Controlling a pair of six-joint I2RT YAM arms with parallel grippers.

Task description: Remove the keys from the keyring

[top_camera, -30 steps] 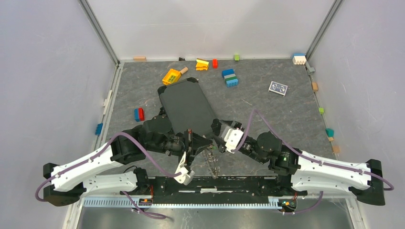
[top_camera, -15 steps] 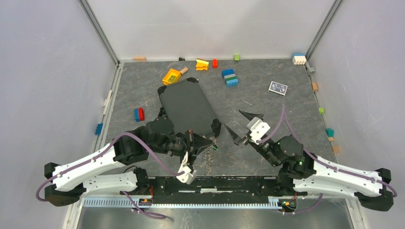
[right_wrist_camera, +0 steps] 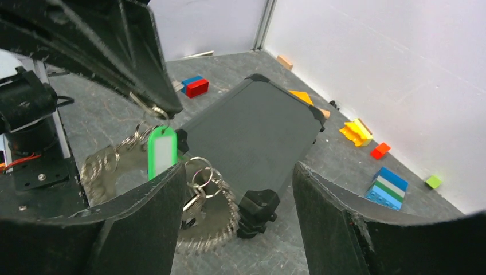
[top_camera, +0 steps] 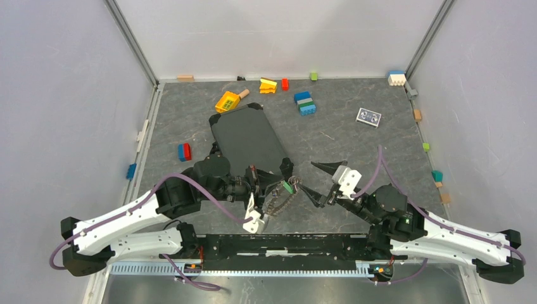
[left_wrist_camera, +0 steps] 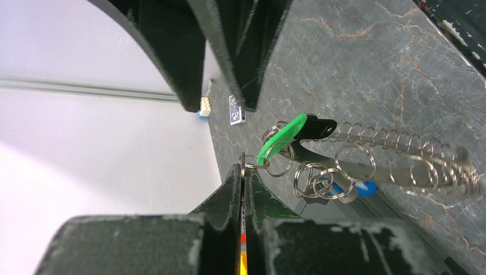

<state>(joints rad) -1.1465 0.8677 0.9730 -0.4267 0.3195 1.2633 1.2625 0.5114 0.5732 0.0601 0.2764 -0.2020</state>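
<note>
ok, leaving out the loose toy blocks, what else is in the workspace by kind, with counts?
keyring strung with keys: 1
black tablet case: 1
boxed deck of playing cards: 1
Total: 3
Not counted: black speck and grey piece by the walls, too small to name.

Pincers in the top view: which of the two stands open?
The right pincer: its jaws are spread wide and empty, close to the keyring. The left pincer is shut tight on that keyring.
</note>
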